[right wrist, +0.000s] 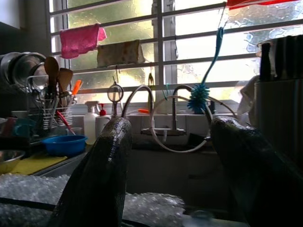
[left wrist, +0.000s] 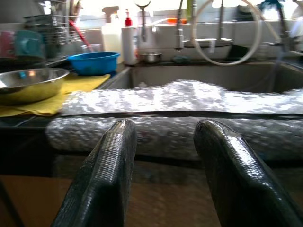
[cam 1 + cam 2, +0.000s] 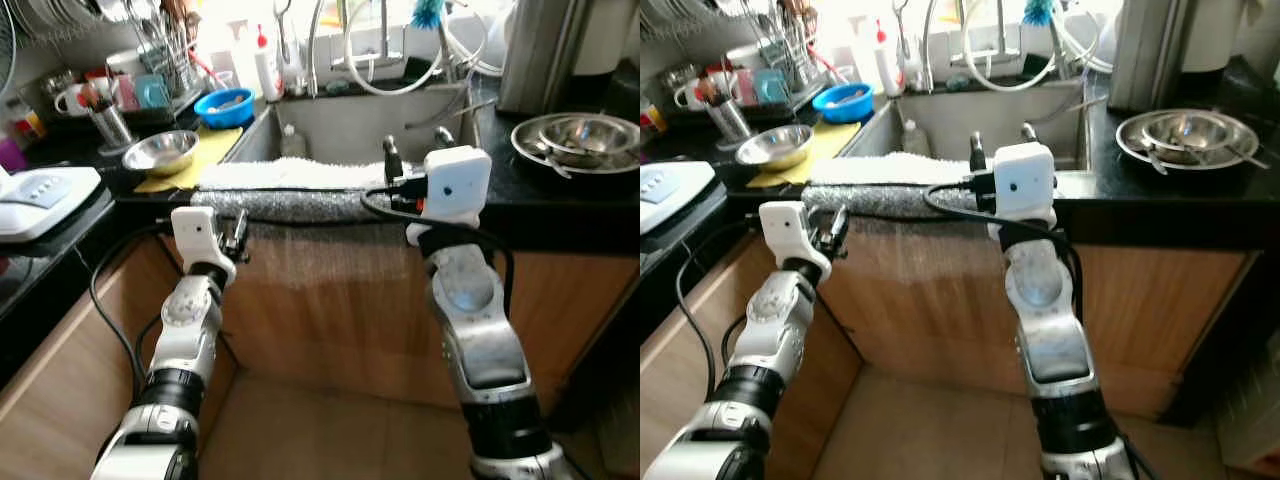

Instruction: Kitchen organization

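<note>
A sheet of clear bubble wrap (image 3: 290, 190) lies over the front edge of the steel sink (image 3: 350, 125). My left gripper (image 3: 237, 235) is open, level with the bubble wrap's hanging fold and just short of it, with nothing between its fingers (image 2: 102, 179). My right gripper (image 3: 415, 148) is open above the bubble wrap's right end at the sink's rim, pointing toward the tap (image 1: 161, 109). A steel bowl (image 3: 160, 150) sits on a yellow cloth (image 3: 205, 148) left of the sink, with a blue bowl (image 3: 224, 105) behind it.
Stacked steel bowls (image 3: 575, 140) rest on the black counter to the right. A dish rack (image 3: 160, 50), mugs and bottles (image 3: 265, 62) crowd the back left. A white appliance (image 3: 45, 188) sits on the left counter. Wooden cabinet fronts (image 3: 330, 300) stand below the sink.
</note>
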